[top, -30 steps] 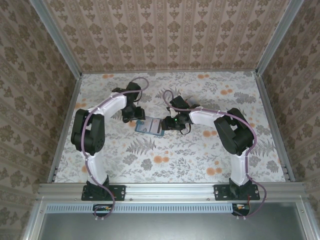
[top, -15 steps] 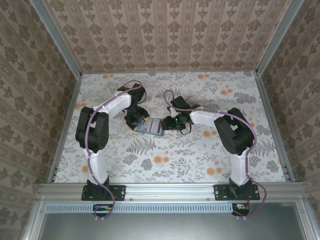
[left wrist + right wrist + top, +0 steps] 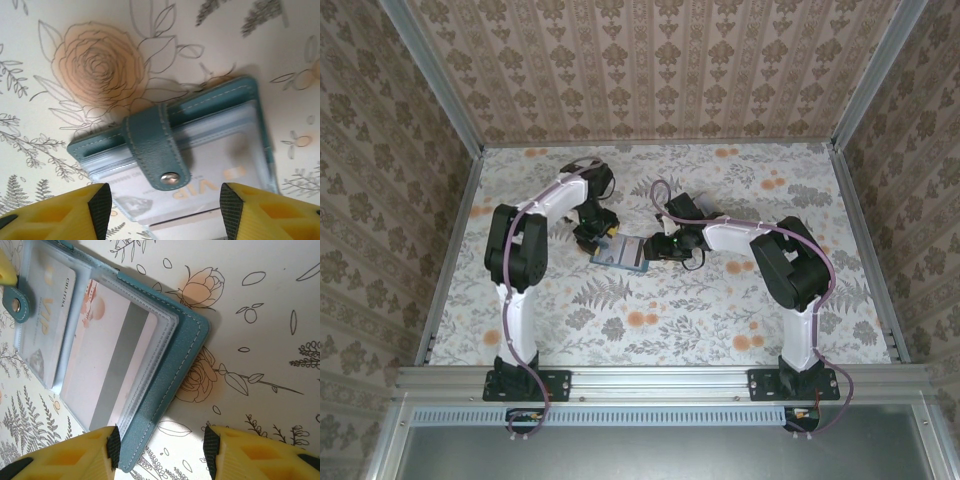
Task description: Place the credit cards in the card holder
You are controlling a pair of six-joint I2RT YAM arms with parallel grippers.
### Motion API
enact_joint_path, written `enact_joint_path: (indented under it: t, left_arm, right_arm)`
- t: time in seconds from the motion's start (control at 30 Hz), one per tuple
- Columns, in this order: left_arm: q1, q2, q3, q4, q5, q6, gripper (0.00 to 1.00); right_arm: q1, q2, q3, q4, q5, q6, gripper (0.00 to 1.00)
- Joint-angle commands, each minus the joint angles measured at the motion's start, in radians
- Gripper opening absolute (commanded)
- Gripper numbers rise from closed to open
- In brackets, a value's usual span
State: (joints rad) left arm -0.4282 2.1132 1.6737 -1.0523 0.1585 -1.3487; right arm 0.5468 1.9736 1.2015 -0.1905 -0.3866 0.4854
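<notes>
Left gripper is spread wide, pinching nothing, its yellow fingers well apart, with the card holder lying open on the floral table right between and just ahead of them. The teal strap folds over the holder's edge dead centre of the gap. Its metal snap is at the end nearest the jaws, resting on a clear sleeve. Under that sleeve, toward the finger on the right of the wrist view, a pale VIP card sits tucked in. Over to the right gripper: released too, fingers parted, gripping nothing. The holder's stitched teal cover runs down to the finger on the left of that view; touching or just beside, I cannot call it. Table shows in the gap itself. Ahead of these jaws, a pinkish card with a grey stripe sits in the nearer sleeve, the VIP card in the one beyond. From above, the grippers face each other across the holder, the left at its far-left corner, the right at its right edge.
</notes>
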Motion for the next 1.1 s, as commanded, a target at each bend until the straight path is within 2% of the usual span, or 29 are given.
enact_joint_path:
  t: [0.0,0.17,0.27,0.4,0.47,0.5,0.67,0.87,1.07]
  left_arm:
    - [0.006,0.031,0.023,-0.058,-0.014,-0.027,0.6]
    - [0.007,0.036,-0.004,-0.041,-0.017,-0.02,0.53]
    - [0.009,0.033,-0.03,-0.01,-0.01,-0.016,0.39]
    - [0.011,0.033,-0.031,0.005,-0.016,0.001,0.3]
    - [0.011,0.03,-0.023,0.007,-0.026,0.016,0.19]
    - [0.012,0.027,-0.022,0.008,-0.029,0.019,0.17]
    - [0.008,-0.017,-0.006,-0.01,-0.085,0.051,0.01]
    - [0.001,-0.088,-0.011,-0.014,-0.112,0.084,0.0]
    - [-0.006,-0.146,-0.06,0.042,-0.077,0.112,0.0]
  right_arm:
    - [0.012,0.03,-0.035,0.015,-0.039,-0.005,0.51]
    - [0.005,0.033,-0.041,0.019,-0.042,-0.002,0.51]
    - [0.004,0.034,-0.043,0.019,-0.044,-0.005,0.52]
    - [0.002,0.035,-0.04,0.017,-0.043,-0.004,0.51]
    - [0.003,0.033,-0.04,0.017,-0.044,-0.005,0.51]
    - [0.003,0.034,-0.04,0.018,-0.043,-0.004,0.52]
    - [0.002,0.037,-0.037,0.016,-0.046,-0.004,0.51]
    - [0.002,0.046,-0.032,0.04,-0.09,0.027,0.51]
    - [0.005,0.071,-0.027,0.103,-0.158,0.094,0.51]
